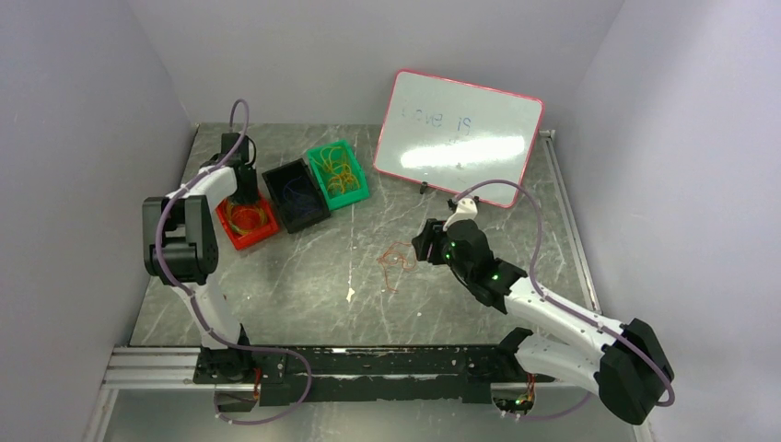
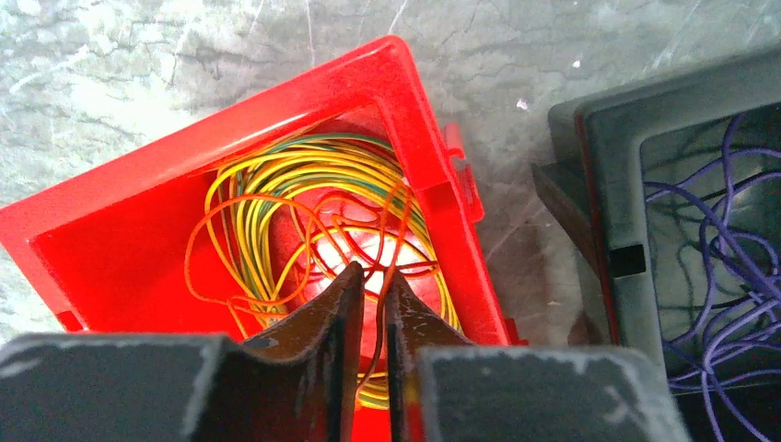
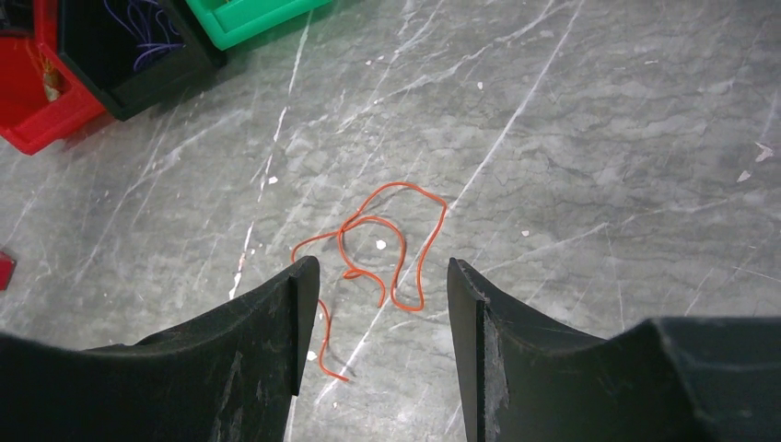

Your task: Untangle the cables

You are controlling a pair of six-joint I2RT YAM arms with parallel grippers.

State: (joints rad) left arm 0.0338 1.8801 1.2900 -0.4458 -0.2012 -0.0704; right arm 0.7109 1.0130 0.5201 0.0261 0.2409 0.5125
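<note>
A loose orange cable [image 1: 396, 262] lies curled on the marble table, also in the right wrist view [image 3: 398, 241]. My right gripper [image 1: 425, 247] hovers just above it, open and empty [image 3: 378, 267], with the cable's loops just ahead of the fingertips. My left gripper [image 1: 245, 198] is down in the red bin [image 1: 241, 239]. In the left wrist view it [image 2: 373, 276] is just opening on a thin orange strand [image 2: 396, 230] that runs between the fingers. Coiled yellow and orange cables [image 2: 276, 175] fill the red bin [image 2: 433, 157].
A black bin [image 1: 276, 175] holding purple-blue cables [image 2: 718, 239] stands right of the red bin, and a green bin [image 1: 324, 149] with yellow cables beyond it. A pink-framed whiteboard [image 1: 458, 136] leans at the back. White walls close in on both sides.
</note>
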